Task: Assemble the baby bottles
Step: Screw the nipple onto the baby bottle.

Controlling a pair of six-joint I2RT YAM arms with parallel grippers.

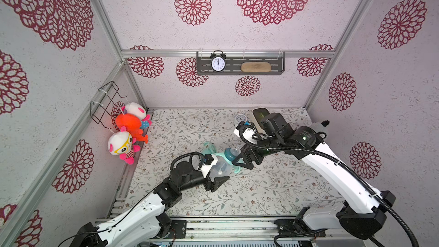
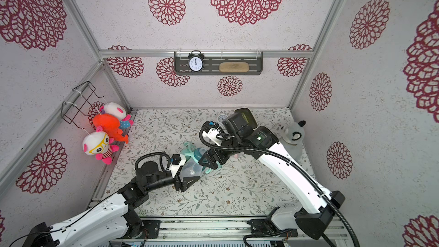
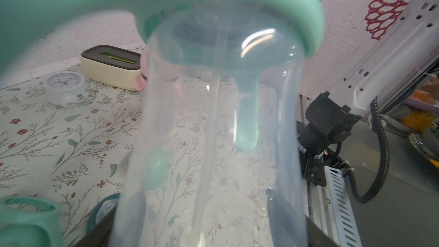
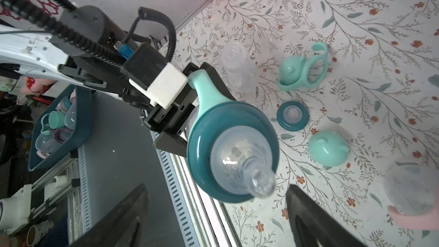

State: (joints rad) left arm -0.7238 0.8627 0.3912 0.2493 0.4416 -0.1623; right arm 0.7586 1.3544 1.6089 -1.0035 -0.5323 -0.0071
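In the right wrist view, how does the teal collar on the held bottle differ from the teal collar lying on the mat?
The mounted collar tops the bottle that the left pincer holds, tilted, off the mat; the loose collar lies flat on the mat, alone. The mounted collar faces the open right pincer; the loose collar is untouched. Both are teal rings with a clear nipple.

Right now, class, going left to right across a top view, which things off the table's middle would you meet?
wire rack → orange plush → black clock → tan pad → grey plush
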